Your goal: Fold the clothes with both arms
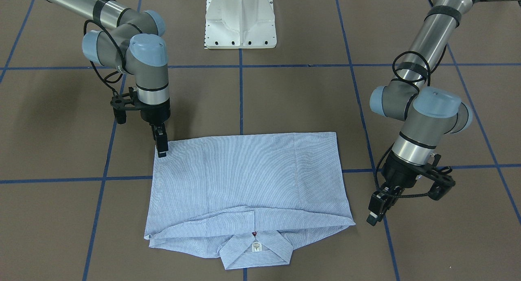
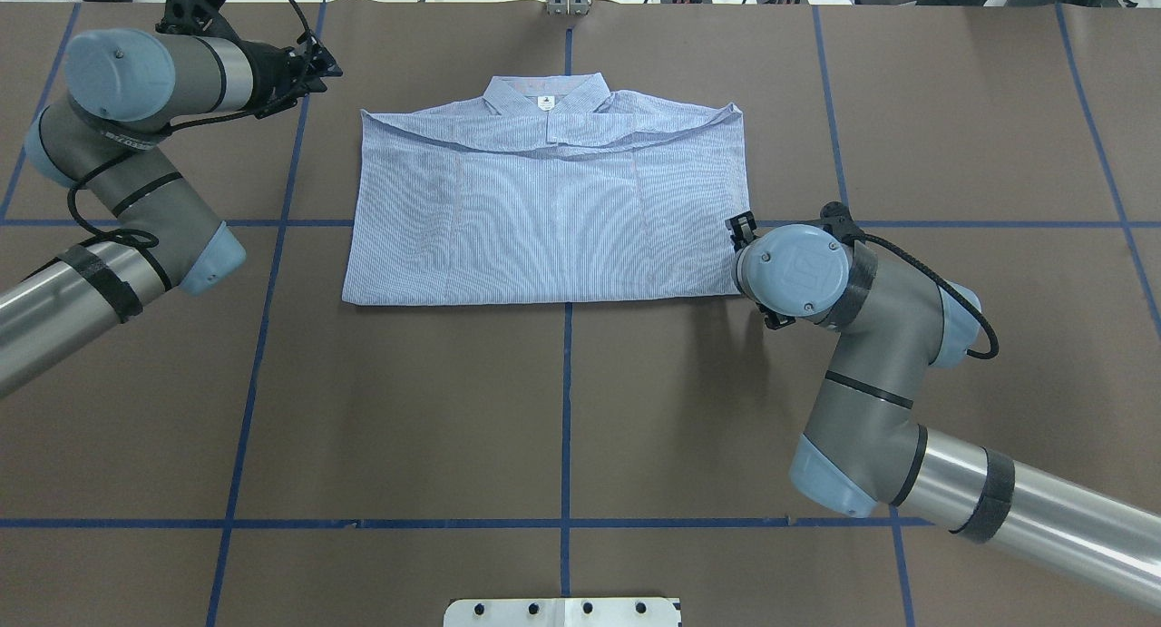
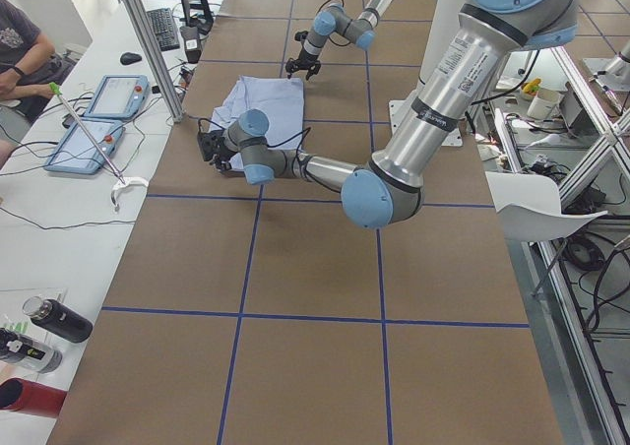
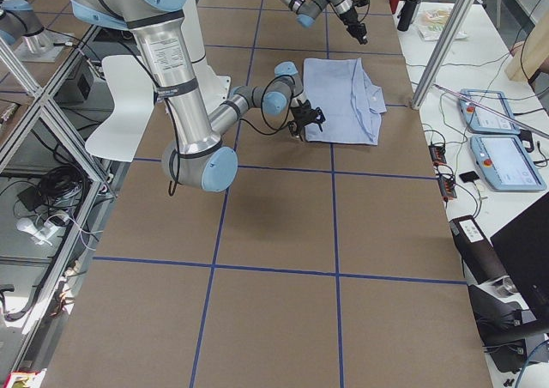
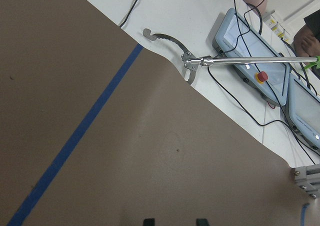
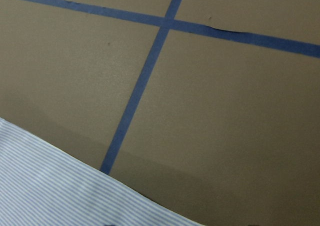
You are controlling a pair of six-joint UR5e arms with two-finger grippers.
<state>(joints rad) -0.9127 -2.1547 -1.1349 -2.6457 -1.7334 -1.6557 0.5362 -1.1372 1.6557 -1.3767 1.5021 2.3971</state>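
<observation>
While flat, shirt (image 1: 244, 175) corner at right fingers (image 1: 162, 147).

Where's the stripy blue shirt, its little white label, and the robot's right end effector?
Light blue-and-white striped button-up shirt (image 1: 248, 175): front-facing view, middle of folded cloth.
Small white collar label (image 1: 256, 246): front-facing view, label's centre.
Black two-finger right end effector (image 1: 162, 150): front-facing view, between fingertips.

Bright, even overhead light; soft shadows, sharp focus.
</observation>
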